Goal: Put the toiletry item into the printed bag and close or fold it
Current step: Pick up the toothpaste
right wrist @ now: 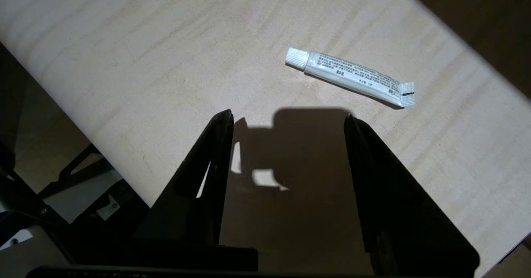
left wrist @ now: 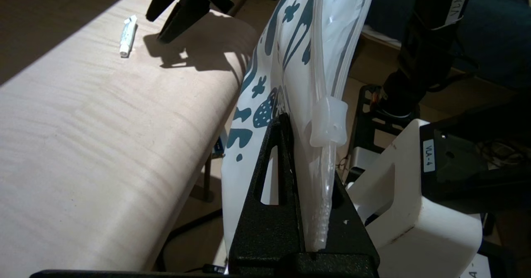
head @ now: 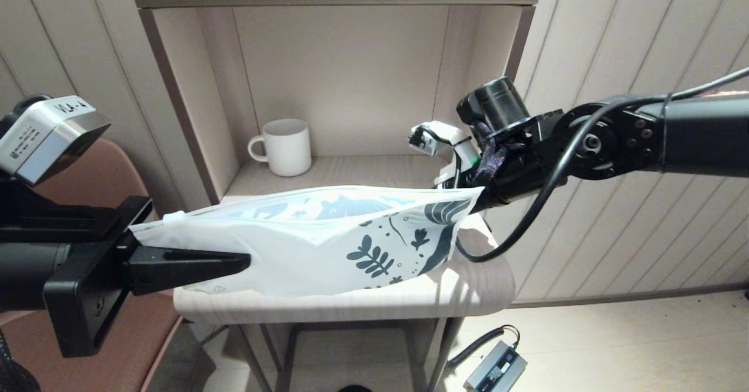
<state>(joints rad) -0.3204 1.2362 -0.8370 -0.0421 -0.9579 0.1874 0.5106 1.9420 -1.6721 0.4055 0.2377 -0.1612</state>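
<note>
At the lower left of the head view, the left hand (head: 234, 261) is clamped on one end of the printed bag (head: 327, 240), holding it lifted and stretched across the middle of the frame above the table (head: 409, 298). In the left wrist view the bag (left wrist: 290, 74) stands on edge between the black fingers (left wrist: 269, 178), its zip strip and a clear slider running along one edge. The right arm reaches in from the right side of the head view, and its hand is hidden behind the bag's leaf-printed end. In the right wrist view the right hand (right wrist: 288, 120) is spread wide, holding nothing, just above the table (right wrist: 124, 62). The toiletry item (right wrist: 350, 76), a small white capped tube, lies flat on the wood in the upper right of that frame, near the fingertips but apart from them. A white ribbed mug (head: 282, 146) stands in the shelf alcove behind.
</note>
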